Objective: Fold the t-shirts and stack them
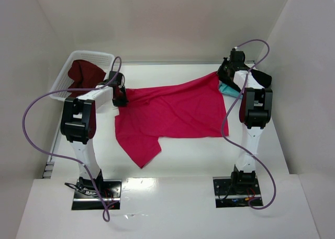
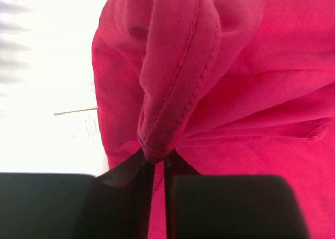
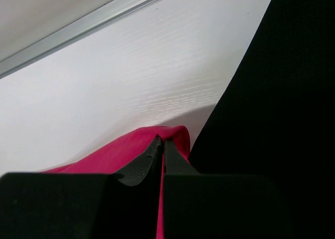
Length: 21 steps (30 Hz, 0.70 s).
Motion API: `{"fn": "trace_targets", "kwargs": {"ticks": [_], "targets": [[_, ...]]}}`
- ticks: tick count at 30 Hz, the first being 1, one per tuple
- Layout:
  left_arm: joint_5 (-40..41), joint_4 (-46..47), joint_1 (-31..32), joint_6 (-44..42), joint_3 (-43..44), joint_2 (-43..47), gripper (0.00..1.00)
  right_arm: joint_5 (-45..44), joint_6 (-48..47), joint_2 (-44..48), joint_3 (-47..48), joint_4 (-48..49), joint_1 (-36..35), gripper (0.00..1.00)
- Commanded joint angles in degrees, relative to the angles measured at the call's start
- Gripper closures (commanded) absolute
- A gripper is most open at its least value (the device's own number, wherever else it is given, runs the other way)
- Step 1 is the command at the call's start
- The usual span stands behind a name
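Two pinches, as I see it: left gripper clamps the bright crimson-pink cloth t-shirt at its nine o'clock edge, and right gripper clamps its two o'clock corner.

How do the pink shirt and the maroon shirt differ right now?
Colour: the pink shirt is bright crimson, the maroon shirt dark. Place: the pink shirt is over the table, the maroon shirt in the white basket. Pose: the pink shirt is spread out, pinched by the left gripper and right gripper; the maroon shirt is bunched, untouched. Neither is folded.
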<state>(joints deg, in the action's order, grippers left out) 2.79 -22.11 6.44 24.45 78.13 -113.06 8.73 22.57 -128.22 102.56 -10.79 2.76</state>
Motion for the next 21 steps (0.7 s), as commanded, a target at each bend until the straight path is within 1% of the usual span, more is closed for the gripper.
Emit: {"fn": "trace_targets", "kwargs": {"ticks": [1, 3, 4, 9, 10, 13, 14, 16, 20, 21], "targets": [[0.7, 1.9, 0.8, 0.4, 1.5, 0.6, 0.92, -0.7, -1.3, -1.0, 1.9, 0.2, -0.6, 1.00], [0.7, 1.3, 0.8, 0.4, 1.5, 0.6, 0.98, -0.7, -1.3, -1.0, 1.9, 0.2, -0.6, 1.00], [0.7, 0.7, 0.8, 0.4, 2.0, 0.6, 1.00, -0.7, -1.3, -1.0, 1.9, 0.2, -0.6, 1.00], [-1.8, -1.2, 0.8, -0.1, 2.6, 6.0, 1.00, -1.3, -1.3, -0.5, 1.9, 0.2, -0.6, 1.00], [-3.3, -2.6, 0.8, -0.1, 3.9, 7.0, 1.00, -1.3, -1.3, -0.4, 1.9, 0.2, -0.6, 1.00], [-5.0, -5.3, 0.8, -0.7, 4.8, 11.0, 1.00, -1.3, -0.8, 0.6, 1.9, 0.2, -0.6, 1.00], [-5.0, -5.9, 0.8, -1.2, 6.2, 12.8, 1.00, -1.3, -0.8, 0.6, 1.9, 0.2, -0.6, 1.00], [-5.8, -7.3, 0.8, -1.2, 7.5, 14.2, 1.00, -1.3, -0.8, 0.6, 1.9, 0.2, -0.6, 1.00], [-12.7, -8.7, -1.2, -1.2, 8.9, 15.9, 1.00, -0.7, -0.2, 1.1, 3.0, -0.3, -0.6, 1.00], [-13.3, -8.7, -1.3, -1.2, 8.9, 16.5, 1.00, -0.7, -0.2, 1.1, 3.0, -0.3, -0.6, 1.00]]}}
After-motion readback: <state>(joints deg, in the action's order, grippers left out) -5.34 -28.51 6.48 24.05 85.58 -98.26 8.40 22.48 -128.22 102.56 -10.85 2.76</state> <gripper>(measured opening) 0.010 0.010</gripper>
